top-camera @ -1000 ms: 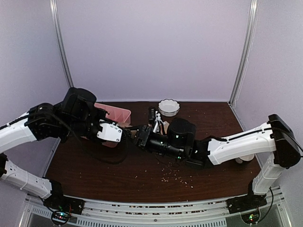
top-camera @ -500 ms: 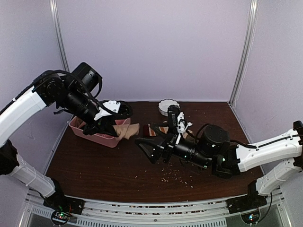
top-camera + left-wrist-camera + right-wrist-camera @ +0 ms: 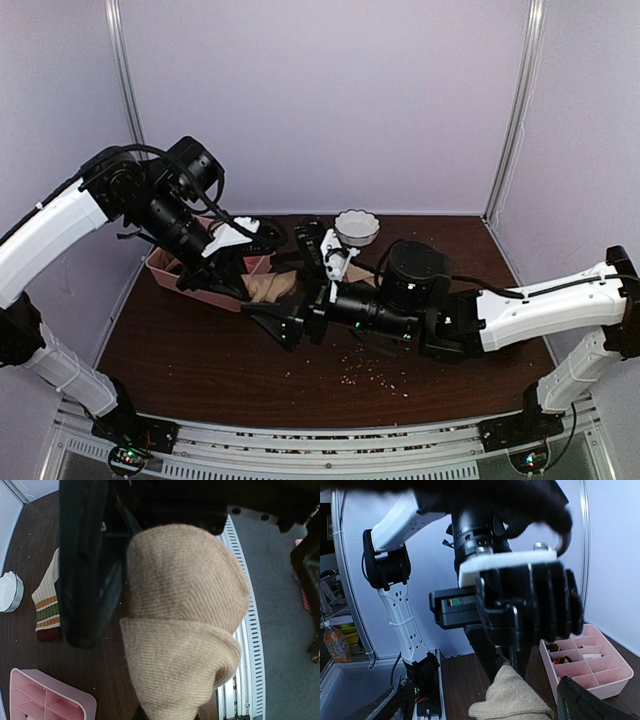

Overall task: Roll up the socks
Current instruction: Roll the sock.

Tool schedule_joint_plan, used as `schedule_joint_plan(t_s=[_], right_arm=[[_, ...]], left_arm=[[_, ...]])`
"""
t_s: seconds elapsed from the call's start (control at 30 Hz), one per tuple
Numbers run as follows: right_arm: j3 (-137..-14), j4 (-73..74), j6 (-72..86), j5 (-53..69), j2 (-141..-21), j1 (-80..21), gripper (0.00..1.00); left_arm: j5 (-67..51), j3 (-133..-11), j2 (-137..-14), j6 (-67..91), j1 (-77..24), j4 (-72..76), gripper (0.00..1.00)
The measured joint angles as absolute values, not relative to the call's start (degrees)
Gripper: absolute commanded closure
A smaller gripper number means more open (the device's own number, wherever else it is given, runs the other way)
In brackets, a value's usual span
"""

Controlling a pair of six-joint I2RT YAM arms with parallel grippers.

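Observation:
My left gripper (image 3: 250, 270) is shut on the plain tan ribbed sock (image 3: 272, 288) and holds it bunched just above the table by the pink tray. The sock fills the left wrist view (image 3: 185, 630) and hides the left fingers there. In the right wrist view the left gripper (image 3: 512, 664) pinches the sock's top (image 3: 512, 697). My right gripper (image 3: 272, 325) is open right in front of the sock, its fingers (image 3: 590, 702) spread wide either side. The beige sock with the striped cuff (image 3: 47, 605) lies flat on the table behind the right arm.
A pink compartment tray (image 3: 200, 285) stands at the left, also in the wrist views (image 3: 45, 700) (image 3: 585, 665). A white scalloped bowl (image 3: 357, 227) stands at the back middle. Crumbs (image 3: 370, 370) are scattered on the dark table near the front.
My right gripper has swung left and lower, up to the tan sock. My left arm has lifted from the table with the sock and now holds nearly still.

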State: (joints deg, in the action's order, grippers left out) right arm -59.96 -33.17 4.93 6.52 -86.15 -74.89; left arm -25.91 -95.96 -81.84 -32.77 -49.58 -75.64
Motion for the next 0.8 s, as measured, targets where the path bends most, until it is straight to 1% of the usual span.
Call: schedule_joint_plan(t_s=[0.1, 0.13, 0.2, 0.3, 0.33, 0.37, 0.4, 0.43, 0.47, 0.57, 0.6, 0.73, 0.77, 0.8], right_arm=[[-61.25, -30.57, 5.41, 5.26, -88.14, -74.89, 0.00], [-61.25, -29.76, 5.76, 4.51, -88.33, -74.89, 0.02], [-61.25, -28.80, 6.24, 3.05, -88.49, -74.87, 0.14], [-61.23, -28.71, 7.68, 1.52, -88.49, -74.65, 0.41], [-61.21, -28.71, 8.01, 1.28, -88.49, -74.56, 0.52], [-61.21, -28.71, 8.29, 1.13, -88.49, -74.43, 0.69], [-61.21, -28.77, 9.17, 1.37, -88.49, -74.24, 0.81], [-61.21, -28.86, 9.21, 1.48, -88.49, -74.15, 0.90], [-61.21, -28.95, 9.61, 1.93, -88.49, -74.06, 0.94], [-61.23, -28.99, 10.76, 3.11, -88.49, -73.97, 0.97], [-61.23, -28.99, 10.90, 3.46, -88.49, -73.93, 1.00], [-60.60, -29.82, 10.81, 4.47, -88.16, -73.78, 1.00], [-60.34, -30.06, 10.79, 4.71, -87.92, -73.78, 1.00], [-60.05, -30.26, 10.81, 4.84, -87.64, -73.76, 1.00]], left_arm=[[-26.00, -96.14, -81.87, -32.67, -49.58, -75.64, 1.00], [-26.02, -96.14, -81.87, -32.67, -49.58, -75.68, 1.00], [-26.26, -96.14, -81.87, -32.69, -49.58, -75.96, 1.00], [-26.85, -96.14, -81.87, -32.86, -49.58, -76.60, 1.00], [-27.11, -96.14, -81.87, -32.95, -49.58, -76.75, 1.00], [-27.42, -96.14, -81.84, -33.10, -49.58, -76.88, 1.00], [-27.64, -96.14, -81.84, -33.23, -49.58, -76.93, 1.00], [-27.81, -96.14, -81.84, -33.39, -49.58, -76.97, 1.00], [-27.86, -96.14, -81.84, -33.52, -49.56, -77.01, 1.00], [-27.90, -96.29, -81.84, -33.85, -49.28, -77.78, 1.00], [-27.92, -96.36, -81.84, -33.98, -49.28, -77.97, 1.00], [-27.92, -96.86, -81.82, -34.41, -49.28, -78.17, 1.00], [-27.97, -96.97, -81.82, -34.46, -49.30, -78.15, 0.90], [-28.18, -97.10, -81.82, -34.54, -49.36, -78.08, 0.76]])
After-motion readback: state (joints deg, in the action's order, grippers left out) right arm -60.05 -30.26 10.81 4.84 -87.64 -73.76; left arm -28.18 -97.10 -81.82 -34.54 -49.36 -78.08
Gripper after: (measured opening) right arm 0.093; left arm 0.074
